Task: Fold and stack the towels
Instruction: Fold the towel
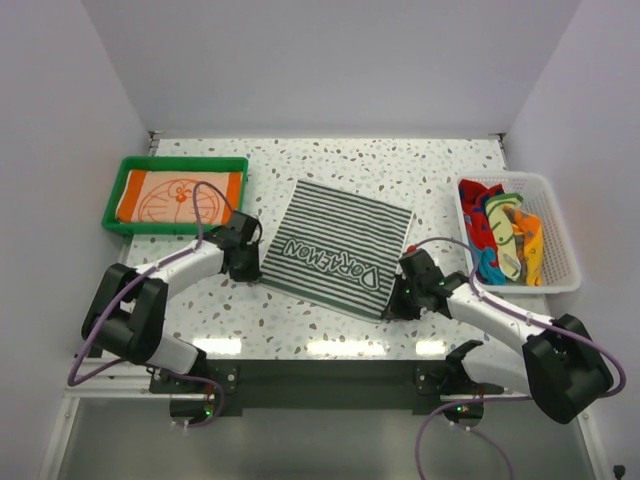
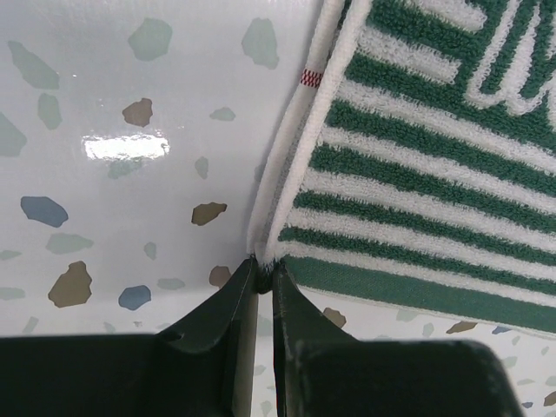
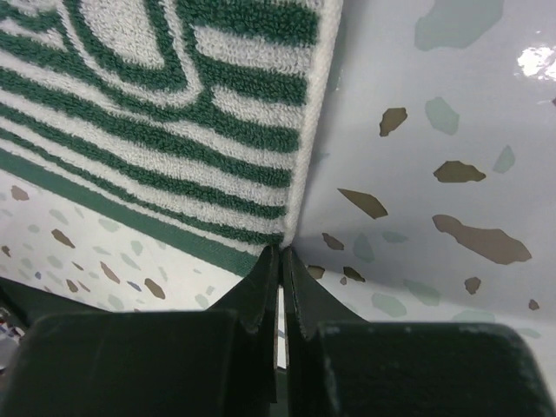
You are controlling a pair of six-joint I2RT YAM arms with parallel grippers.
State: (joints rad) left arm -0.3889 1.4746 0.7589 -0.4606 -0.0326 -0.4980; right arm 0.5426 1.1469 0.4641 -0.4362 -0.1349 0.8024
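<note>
Left gripper (image 2: 263,271) is pinching one near corner of the striped towel (image 1: 335,248). The right gripper (image 3: 281,252) is pressed together on the other near corner, seemingly on just its tip. The towel lies spread flat in the middle of the surface (image 1: 400,165), between the green tray (image 1: 175,161) holding an orange towel (image 1: 180,197) and the white basket (image 1: 560,195) of loose towels (image 1: 505,240). That thin right-hand bite could slip on lifting, dropping a corner and skewing the fold. Uneven arm travel would wrinkle it.
</note>
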